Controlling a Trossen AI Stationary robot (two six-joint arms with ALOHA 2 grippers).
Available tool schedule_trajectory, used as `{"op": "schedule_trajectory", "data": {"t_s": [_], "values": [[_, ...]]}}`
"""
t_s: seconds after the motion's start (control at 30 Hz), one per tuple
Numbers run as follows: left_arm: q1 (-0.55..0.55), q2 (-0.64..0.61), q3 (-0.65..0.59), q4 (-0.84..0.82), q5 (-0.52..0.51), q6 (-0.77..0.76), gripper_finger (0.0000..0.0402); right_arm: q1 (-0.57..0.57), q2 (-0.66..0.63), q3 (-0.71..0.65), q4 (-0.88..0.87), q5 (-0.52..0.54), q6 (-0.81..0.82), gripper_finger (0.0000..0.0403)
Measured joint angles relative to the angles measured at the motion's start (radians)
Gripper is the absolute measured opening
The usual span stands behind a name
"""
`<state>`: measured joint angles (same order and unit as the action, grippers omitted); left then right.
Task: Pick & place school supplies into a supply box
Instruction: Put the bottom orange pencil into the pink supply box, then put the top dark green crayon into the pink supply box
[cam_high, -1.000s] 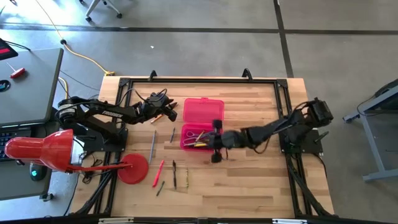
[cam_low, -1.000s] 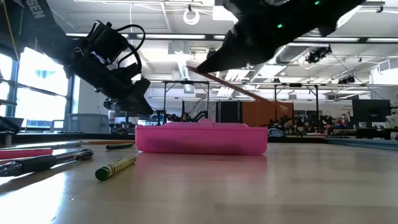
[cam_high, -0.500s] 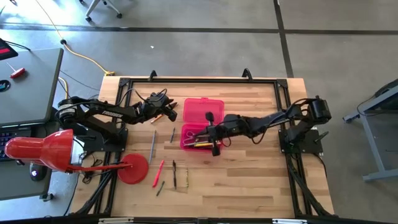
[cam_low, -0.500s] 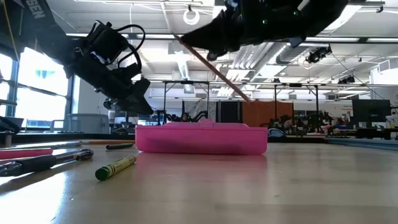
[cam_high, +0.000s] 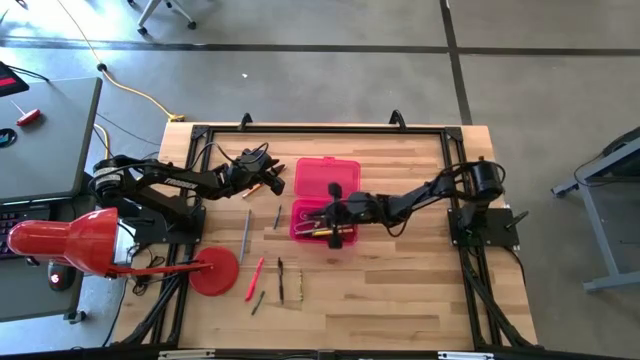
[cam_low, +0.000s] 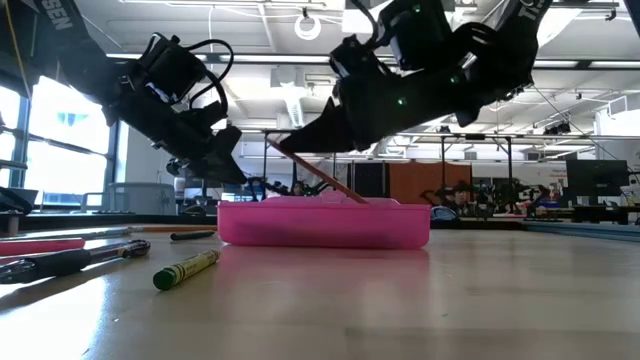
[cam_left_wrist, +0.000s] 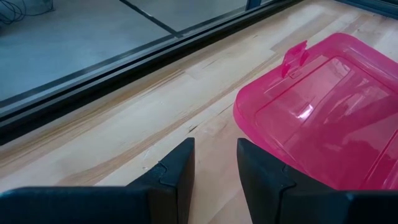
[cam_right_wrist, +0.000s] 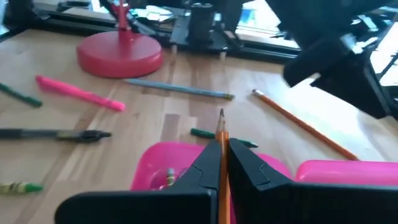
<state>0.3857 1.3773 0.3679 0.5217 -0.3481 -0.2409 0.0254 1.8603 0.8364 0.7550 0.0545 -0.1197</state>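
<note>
The pink supply box (cam_high: 308, 232) lies open at mid table, its lid (cam_high: 327, 177) flat on the far side; it also shows in the low view (cam_low: 325, 225). Some supplies lie inside it. My right gripper (cam_high: 334, 218) hangs over the tray, shut on an orange pencil (cam_right_wrist: 221, 127). More supplies lie on the wood left of the box: a grey pencil (cam_high: 245, 222), a red pen (cam_high: 255, 278), a black pen (cam_high: 281, 280) and a green crayon (cam_low: 187, 270). My left gripper (cam_left_wrist: 214, 167) stands open and empty beside the lid's left end. My right gripper pinches the orange pencil between its two fingers, close behind its pointed end (cam_right_wrist: 221, 118), which sticks out past the fingertips. The fingers come from the table's right, slanting a little down, and lie along the pencil. The pencil slants, with its rear end (cam_low: 358, 198) down at the box's rim.
A red round disc with a stem (cam_high: 215, 272) stands at the near left. Another orange pencil (cam_right_wrist: 305, 127) lies on the wood near my left arm. A black frame (cam_high: 320, 128) runs round the table top. The table's right half is bare wood.
My right gripper has sunk toward the box and gone a little toward the table's left and far edges, staying shut on the pencil. The pencil has come down with it, and its rear end now dips to the box's rim.
</note>
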Motion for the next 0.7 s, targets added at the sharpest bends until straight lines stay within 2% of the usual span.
{"op": "schedule_trajectory", "data": {"t_s": [0.17, 0.47, 0.7], "values": [[0.0, 0.0, 0.0, 0.0, 0.0, 0.0, 0.015, 0.0, 0.0, 0.0, 0.055, 0.049, 0.037, 0.0], [0.0, 0.0, 0.0, 0.0, 0.0, 0.0, 0.015, 0.0, 0.0, 0.0, 0.071, 0.047, 0.026, 0.0005], [0.0, 0.0, 0.0, 0.0, 0.0, 0.0, 0.015, -0.001, 0.0, 0.0, 0.047, 0.048, 0.032, 0.006]]}}
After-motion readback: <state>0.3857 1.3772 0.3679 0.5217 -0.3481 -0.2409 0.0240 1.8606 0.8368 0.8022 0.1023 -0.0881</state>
